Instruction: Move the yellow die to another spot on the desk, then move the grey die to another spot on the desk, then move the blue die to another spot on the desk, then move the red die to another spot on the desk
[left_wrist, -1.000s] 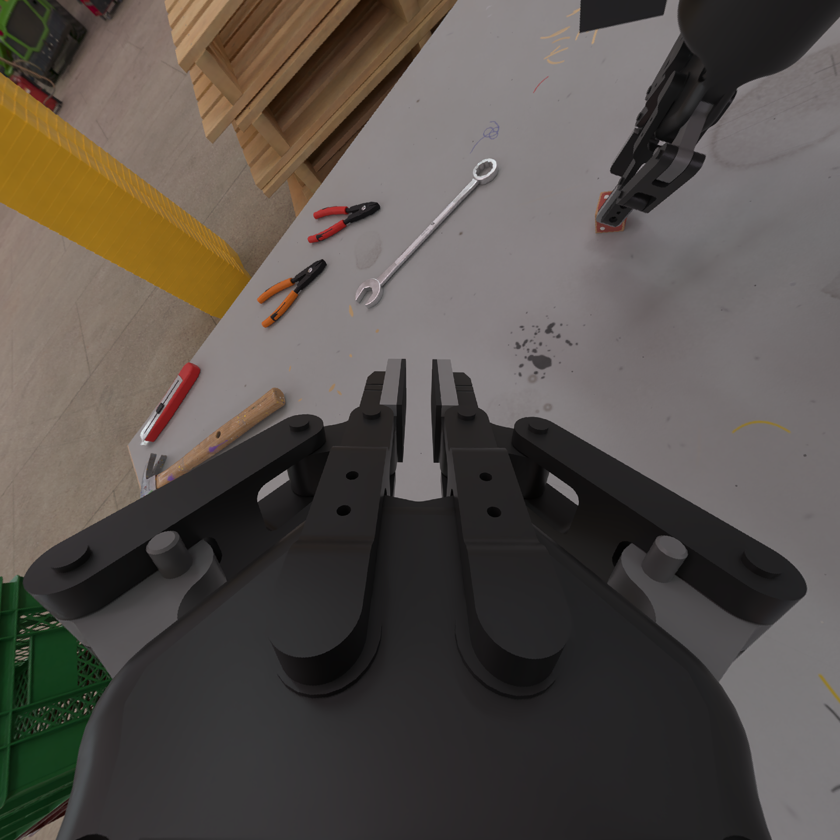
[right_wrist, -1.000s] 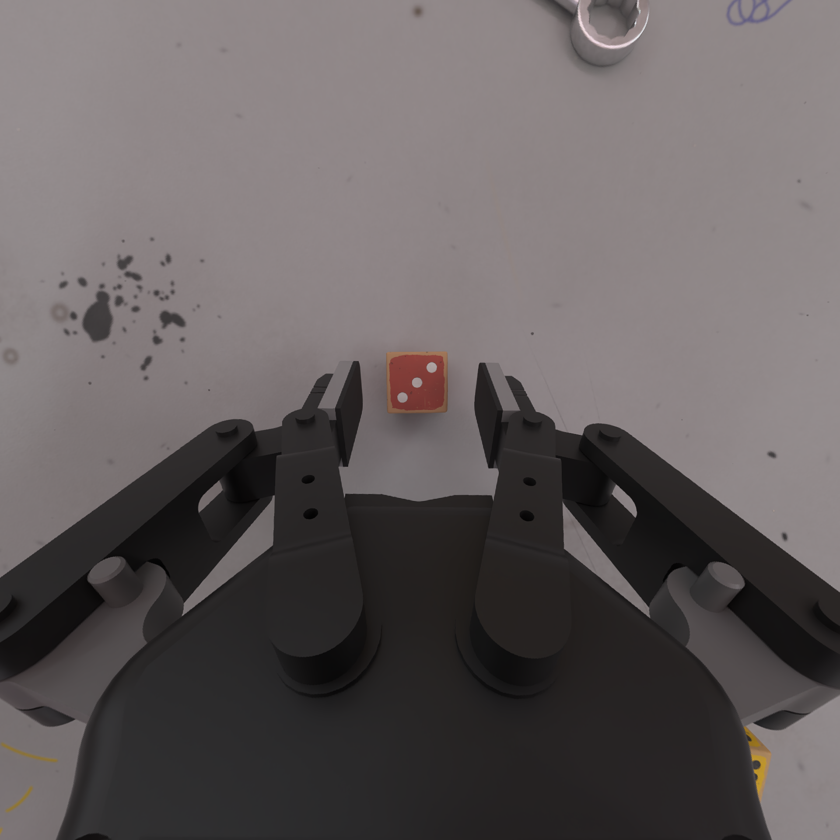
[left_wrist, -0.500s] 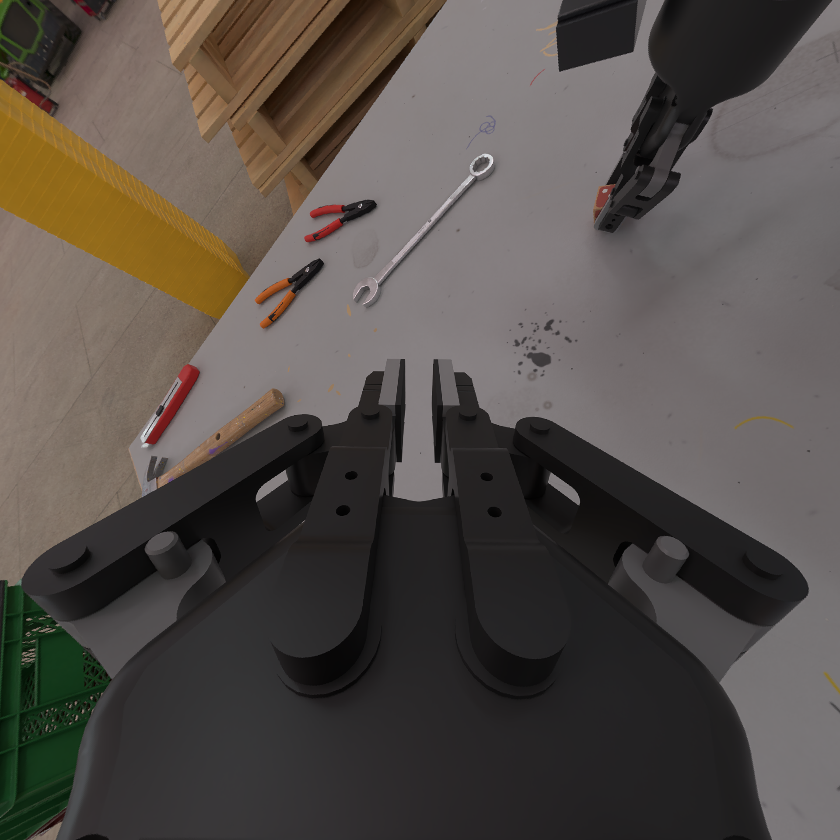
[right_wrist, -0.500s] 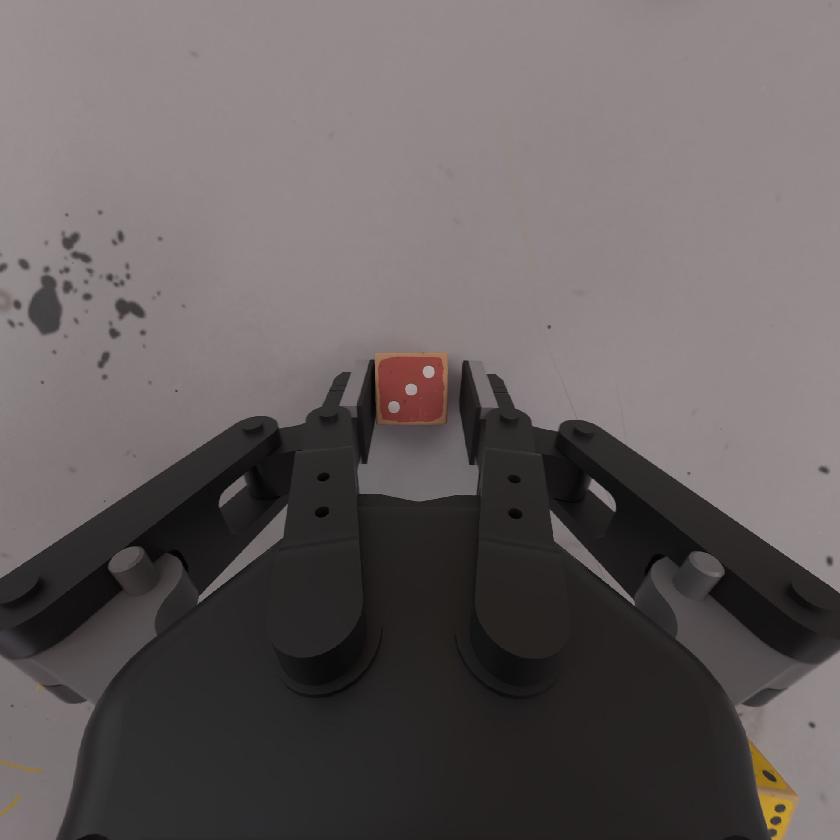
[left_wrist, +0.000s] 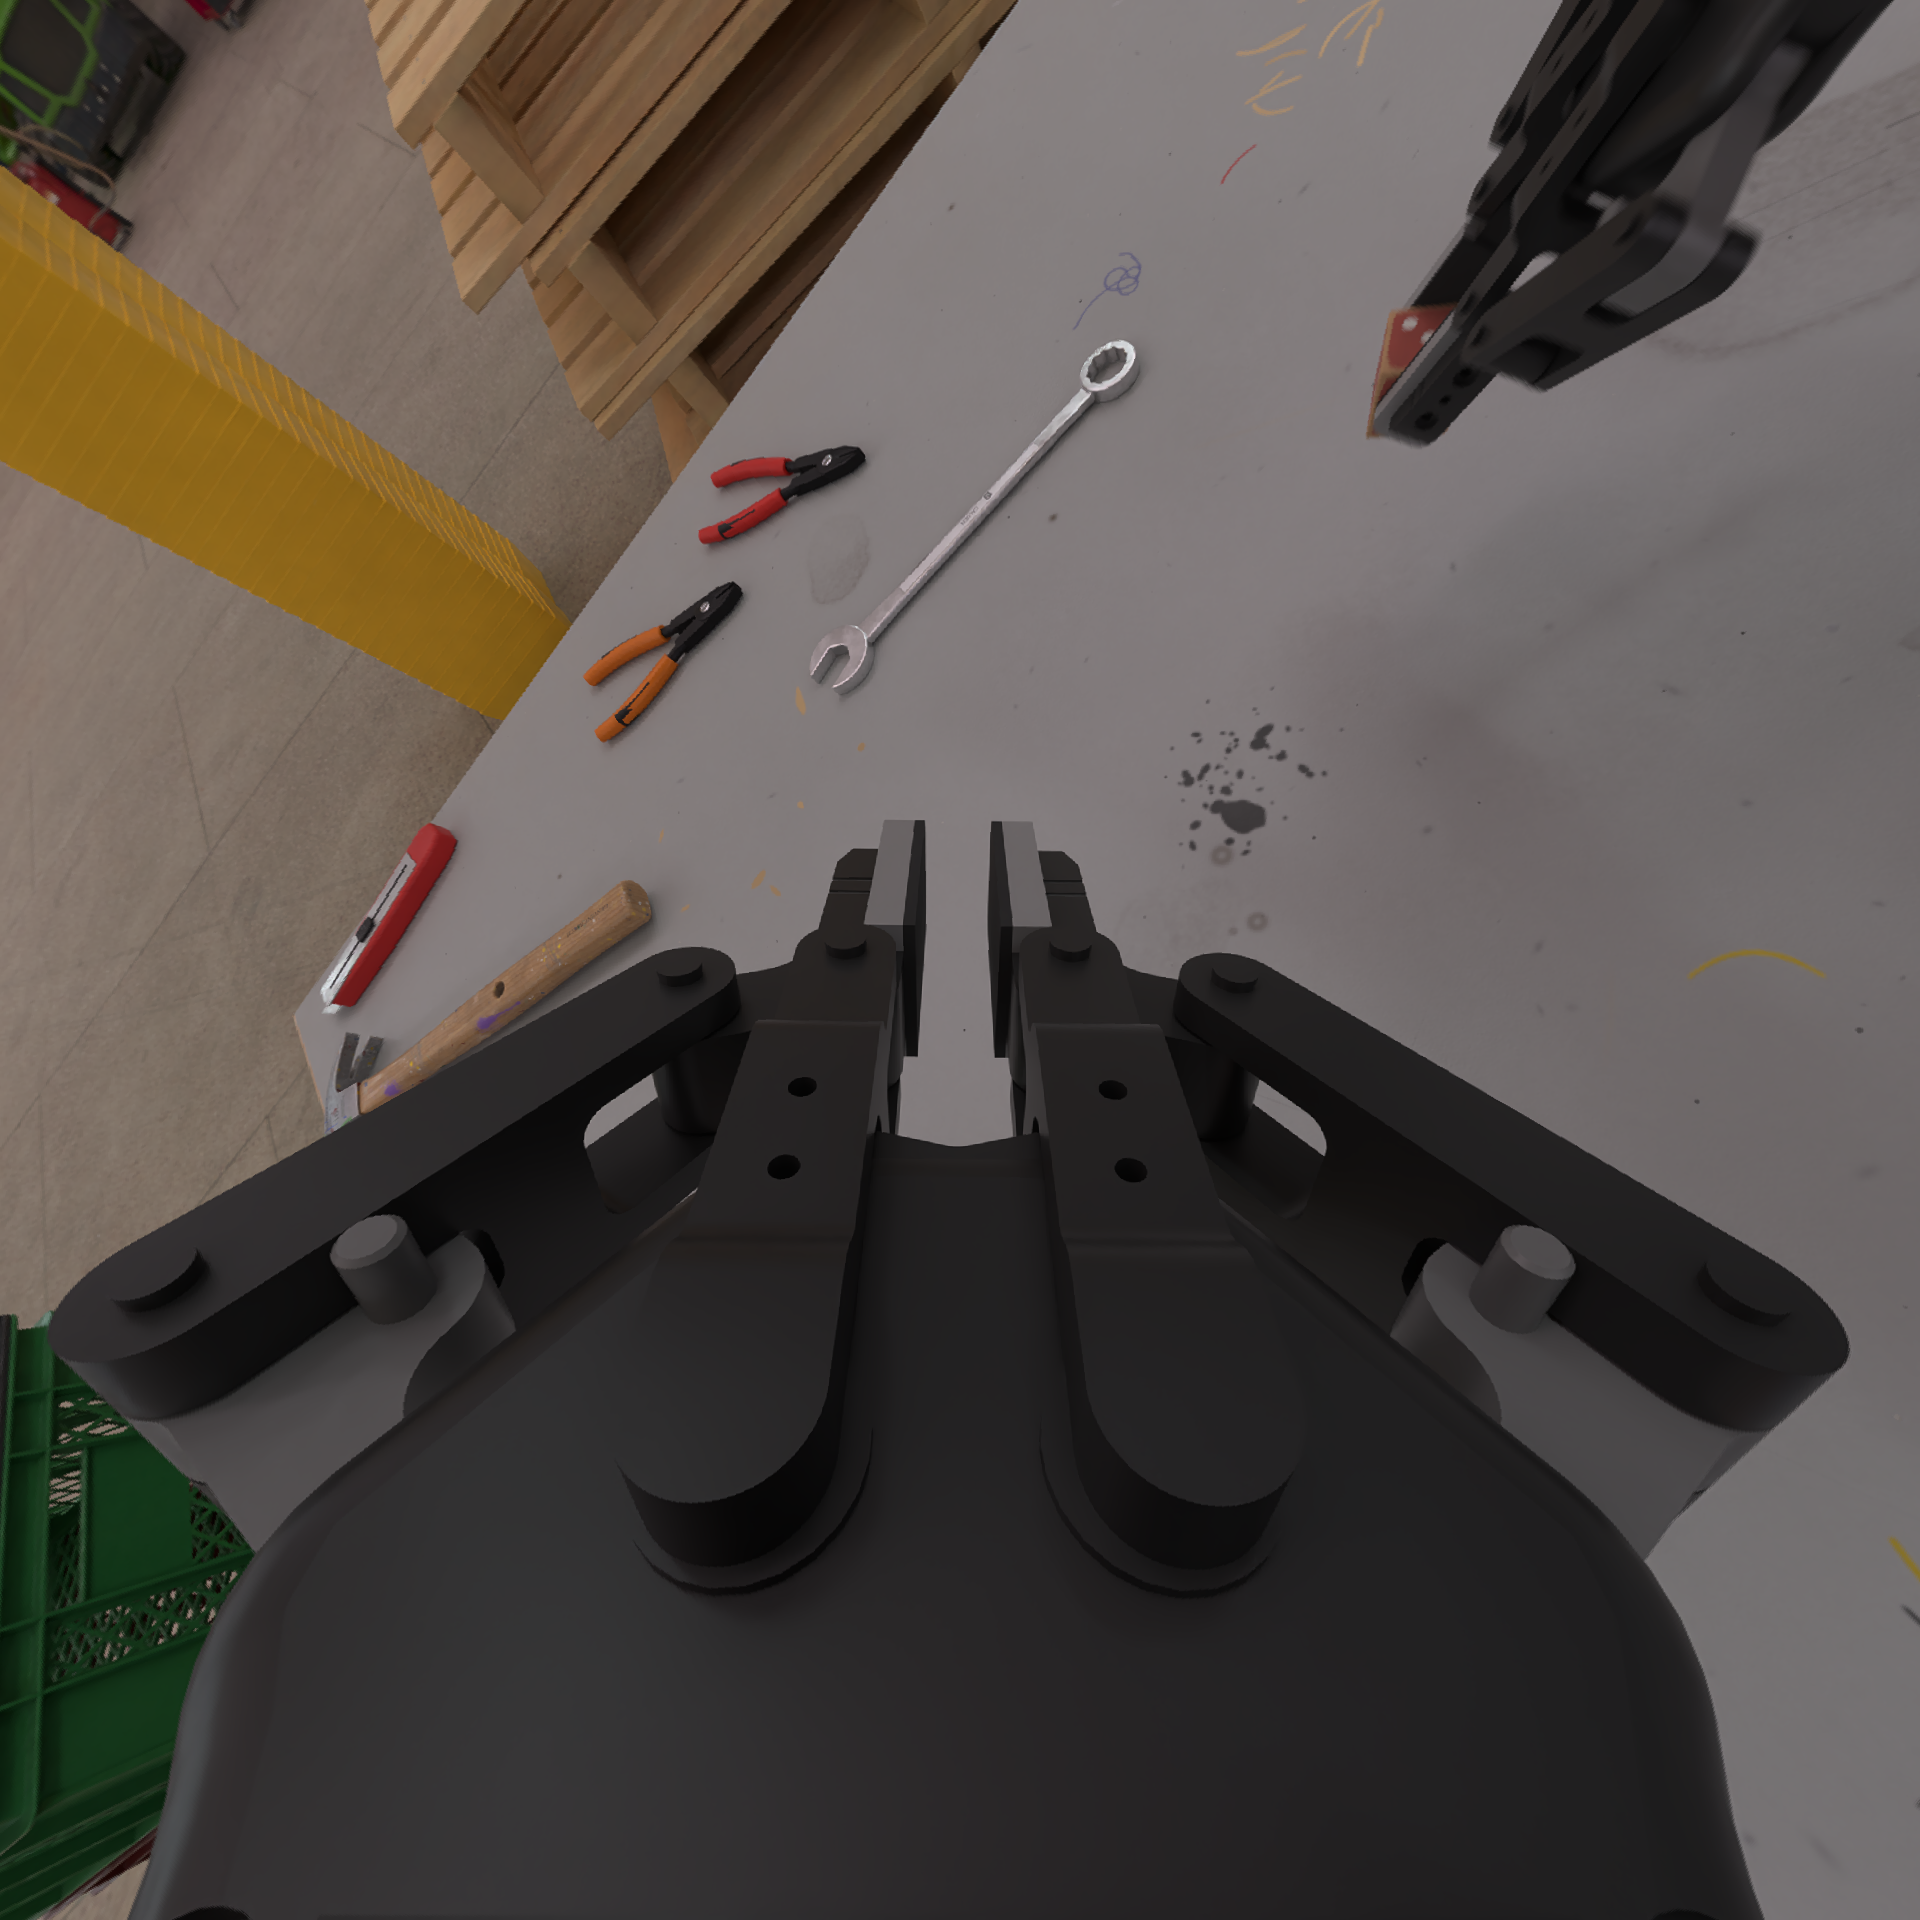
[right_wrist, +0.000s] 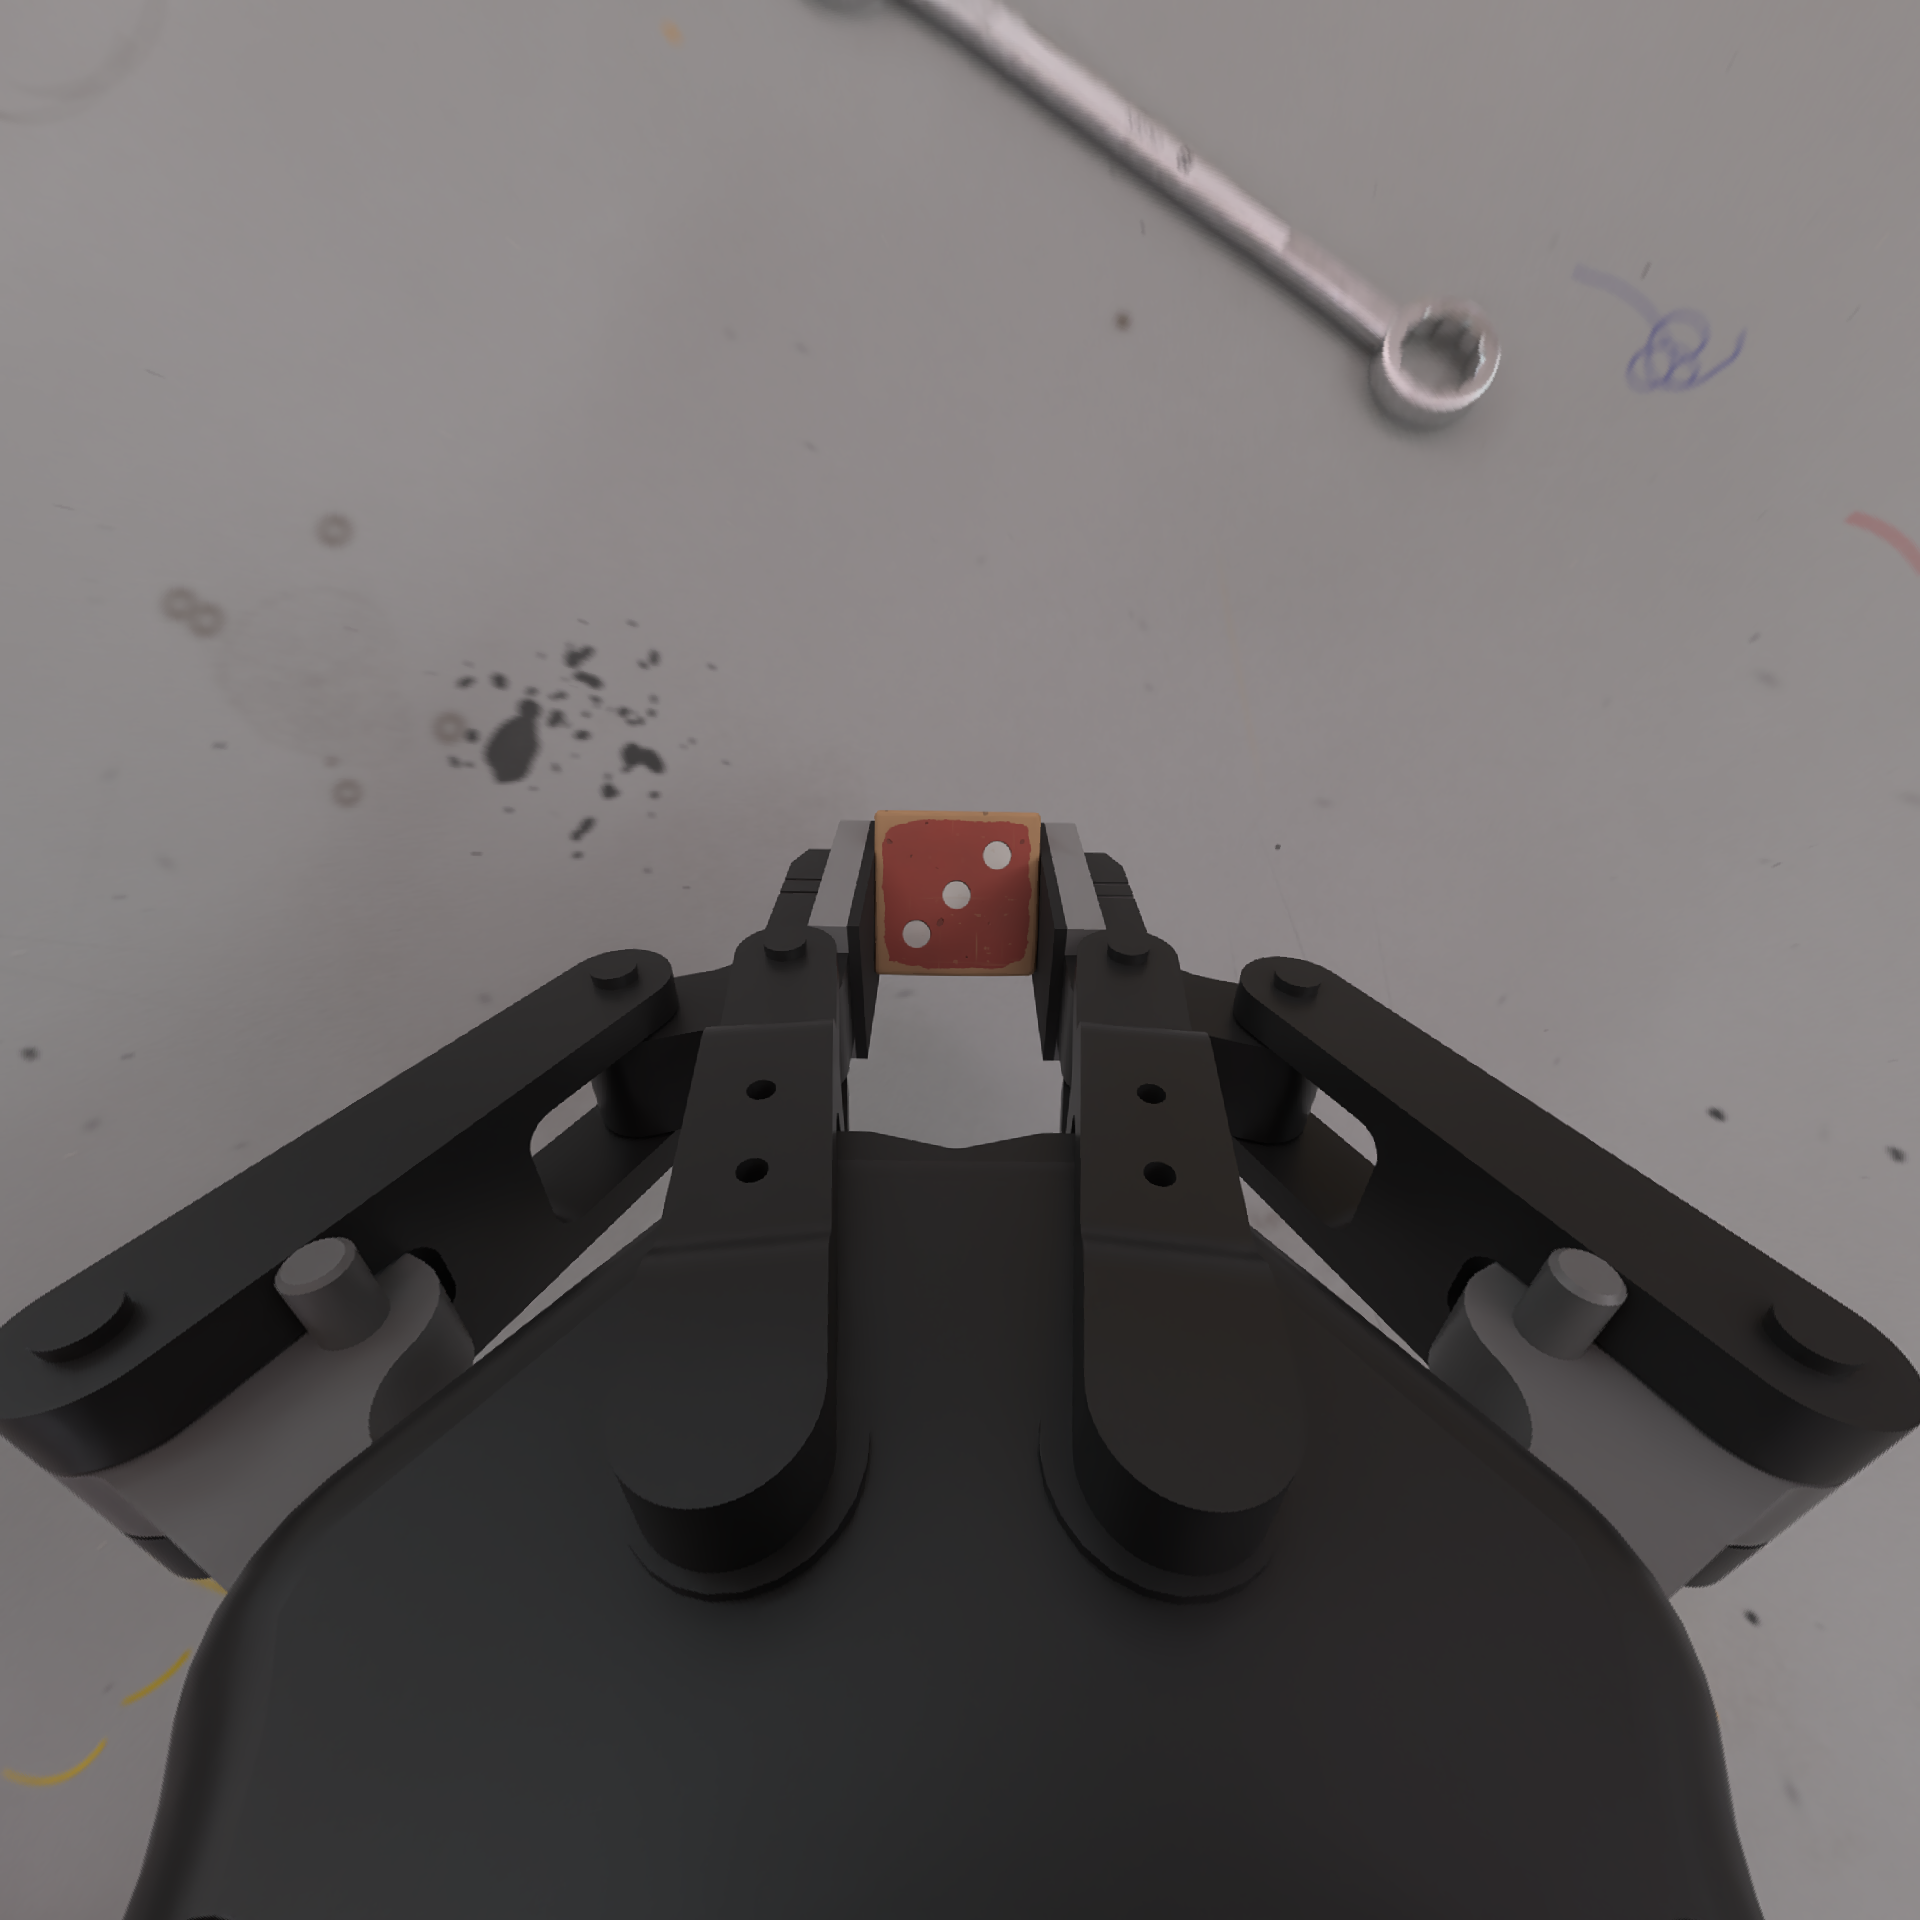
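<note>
left wrist view: the left gripper (left_wrist: 956, 883) hangs above the grey desk (left_wrist: 1455, 1039) with its fingers drawn nearly together, a narrow slit between the pads and nothing in it, so it reads as idle, parked clear of the work. out toward 11 o'clock lie a silver wrench (left_wrist: 977, 514), red-handled pliers (left_wrist: 779, 488) and orange-handled pliers (left_wrist: 660, 660); at 9 o'clock near the desk edge sit a red box cutter (left_wrist: 390, 914) and a wooden-handled hammer (left_wrist: 499, 997). a dark ink splatter (left_wrist: 1236, 790) marks the desk at 1 o'clock. at 2 o'clock the right gripper (left_wrist: 1397, 400) shows, lifted off the surface, with the red die (left_wrist: 1392, 353) peeking out at its tips. right wrist view: the right gripper (right_wrist: 956, 899) is clamped on the red die (right_wrist: 956, 894), 1 pad flat against each side face, the face with 3 white pips turned to the camera; squeezing opposite flat faces likely keeps the cube from twisting. the desk (right_wrist: 727, 312) lies well below, the wrench (right_wrist: 1247, 218) at 1 o'clock, the splatter (right_wrist: 561, 727) at 10 o'clock. judging by this, the last die is mid-carry and needs only setting down somewhere bare. the other 3 dice are not in view.
</note>
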